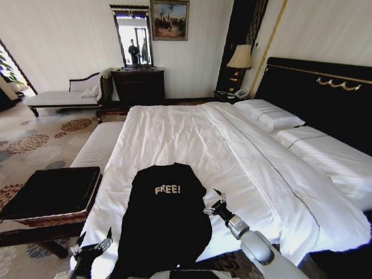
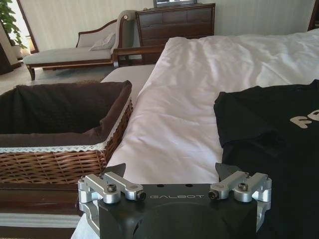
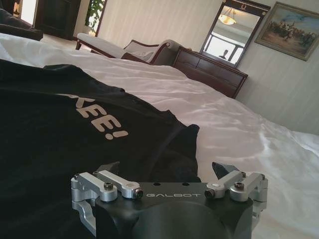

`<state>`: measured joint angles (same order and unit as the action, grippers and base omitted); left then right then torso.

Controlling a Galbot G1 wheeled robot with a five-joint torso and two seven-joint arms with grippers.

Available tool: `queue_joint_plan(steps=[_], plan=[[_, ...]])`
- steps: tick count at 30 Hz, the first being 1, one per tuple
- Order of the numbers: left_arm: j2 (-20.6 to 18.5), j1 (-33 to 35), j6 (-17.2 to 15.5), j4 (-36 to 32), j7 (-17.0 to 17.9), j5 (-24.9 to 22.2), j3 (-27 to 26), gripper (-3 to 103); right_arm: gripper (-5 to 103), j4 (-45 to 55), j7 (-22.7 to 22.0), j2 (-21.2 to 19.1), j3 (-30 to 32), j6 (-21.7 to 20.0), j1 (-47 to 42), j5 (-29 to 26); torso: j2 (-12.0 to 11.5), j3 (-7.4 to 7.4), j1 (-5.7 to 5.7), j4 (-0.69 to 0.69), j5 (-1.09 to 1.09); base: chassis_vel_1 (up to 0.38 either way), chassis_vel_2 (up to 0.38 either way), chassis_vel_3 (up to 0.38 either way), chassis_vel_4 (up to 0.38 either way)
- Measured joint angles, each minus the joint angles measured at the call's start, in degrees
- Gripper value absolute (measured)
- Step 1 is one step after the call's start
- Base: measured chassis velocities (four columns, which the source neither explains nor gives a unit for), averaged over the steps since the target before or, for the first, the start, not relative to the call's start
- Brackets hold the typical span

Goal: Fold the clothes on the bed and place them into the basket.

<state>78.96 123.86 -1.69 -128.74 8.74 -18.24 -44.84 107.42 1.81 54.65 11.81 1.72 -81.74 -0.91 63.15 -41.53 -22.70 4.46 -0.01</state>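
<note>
Pale vertically striped walls point(image 1: 70, 35) enclose the room. A dark wooden dresser point(image 1: 138, 85) stands beneath a tall framed mirror point(image 1: 132, 36) and gilt-framed painting point(image 1: 170, 19). A pale chaise longue point(image 1: 64, 96) sits on floral patterned carpet point(image 1: 35, 142); a shaded bedside lamp point(image 1: 239, 58) glows.

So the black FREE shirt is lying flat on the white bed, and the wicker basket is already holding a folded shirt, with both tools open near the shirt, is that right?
Not quite: the basket holds nothing; the left wrist view shows only its dark lining. The rest stands: the black shirt lies spread on the bed, with the left tool and right tool open beside it.
</note>
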Motion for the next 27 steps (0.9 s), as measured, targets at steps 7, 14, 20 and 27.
queue_joint_plan(steps=[7, 14, 20, 27], plan=[[0.3, -0.6, -1.0, 0.3, 0.1, 0.1, -0.1, 100, 100, -4.3, -0.2, 1.1, -3.0, 1.0, 3.2, 0.8, 0.0, 0.0, 0.0, 0.01, 0.0, 0.0, 0.0, 0.0, 0.0], [0.7, -1.0, -1.6, -0.2, 0.2, 0.4, 0.2, 100, 100, -6.9, -1.8, 1.6, -3.8, 1.3, 4.8, 2.4, 0.0, 0.0, 0.0, 0.01, 0.0, 0.0, 0.0, 0.0, 0.0], [0.5, -0.7, -1.6, -0.4, 0.2, -0.1, -0.2, 100, 83, -8.2, -2.6, 1.6, -4.1, 1.4, 6.0, 3.3, 0.0, 0.0, 0.01, 0.01, 0.0, 0.0, 0.0, 0.0, 0.0], [0.4, -0.3, -1.6, -0.6, 0.2, -1.1, -0.7, 100, 56, -8.9, -3.4, 1.6, -4.3, 1.3, 6.5, 4.2, 0.0, 0.0, 0.01, 0.0, 0.0, 0.0, 0.0, 0.0, 0.0]])
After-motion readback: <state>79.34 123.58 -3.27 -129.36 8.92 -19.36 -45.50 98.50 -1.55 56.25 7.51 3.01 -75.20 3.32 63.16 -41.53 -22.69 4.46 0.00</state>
